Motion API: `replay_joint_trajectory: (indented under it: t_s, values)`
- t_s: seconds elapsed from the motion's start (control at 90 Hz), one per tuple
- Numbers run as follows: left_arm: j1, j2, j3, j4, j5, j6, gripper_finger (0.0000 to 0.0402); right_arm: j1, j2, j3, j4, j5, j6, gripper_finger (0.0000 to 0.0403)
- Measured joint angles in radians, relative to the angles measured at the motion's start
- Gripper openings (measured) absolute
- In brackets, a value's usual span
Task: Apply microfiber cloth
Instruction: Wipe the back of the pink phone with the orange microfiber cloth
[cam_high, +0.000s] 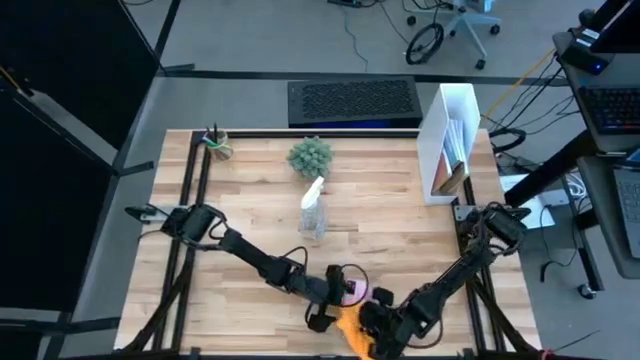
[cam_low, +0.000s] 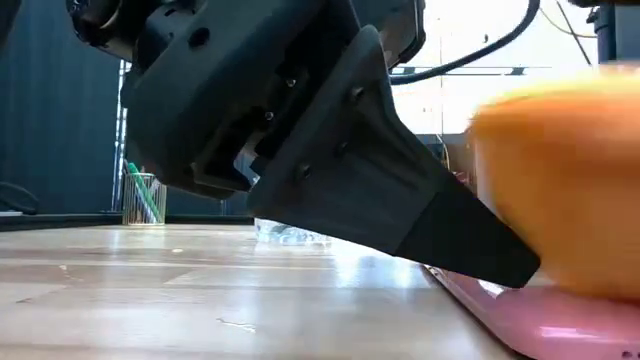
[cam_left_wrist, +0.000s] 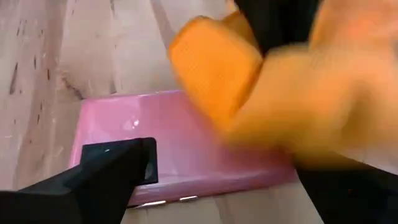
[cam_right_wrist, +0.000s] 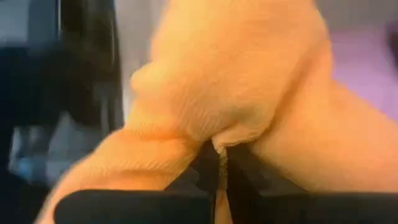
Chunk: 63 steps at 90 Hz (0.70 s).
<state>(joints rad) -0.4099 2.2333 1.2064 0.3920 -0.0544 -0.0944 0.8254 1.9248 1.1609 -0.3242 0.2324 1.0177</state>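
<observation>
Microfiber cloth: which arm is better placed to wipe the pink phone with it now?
Right. The right gripper has its jaws shut on the microfiber cloth, which already overlaps the pink phone. The left gripper is beside the phone, apparently steadying it.

High view: overhead, steeply down, far, whole pale wooden slatted table (cam_high: 250, 230). Low view: tabletop height, level, very near. Wrist views: each very near. Shared by low and left wrist views: soft orange-yellow microfiber cloth (cam_left_wrist: 280, 99) on flat glossy pink slab (cam_left_wrist: 186, 143).
</observation>
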Motion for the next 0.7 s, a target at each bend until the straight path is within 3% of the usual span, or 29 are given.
replay_joint_trajectory:
  t_s: [0.067, 0.178, 0.356, 0.578, 0.7]
  values:
    - [0.0, 0.0, 0.0, 0.0, -0.002, 0.0, 0.0395, 0.006, -0.038, -0.001, -0.075, 0.012, 0.018, 0.0]
    - [0.001, 0.0, 0.0, 0.0, -0.002, -0.001, 0.0395, 0.004, -0.091, 0.001, -0.102, 0.123, 0.021, 0.0]
    - [0.002, 0.0, 0.0, 0.005, -0.002, -0.003, 0.0395, -0.031, -0.081, 0.002, 0.074, 0.335, -0.099, 0.0]
    - [0.001, 0.0, -0.002, 0.005, 0.0, 0.015, 0.0395, -0.092, 0.084, 0.001, 0.313, 0.269, -0.167, 0.0]
    - [-0.001, 0.0, -0.002, 0.002, 0.007, 0.024, 0.0395, -0.073, 0.134, 0.002, 0.358, 0.256, -0.086, 0.0]
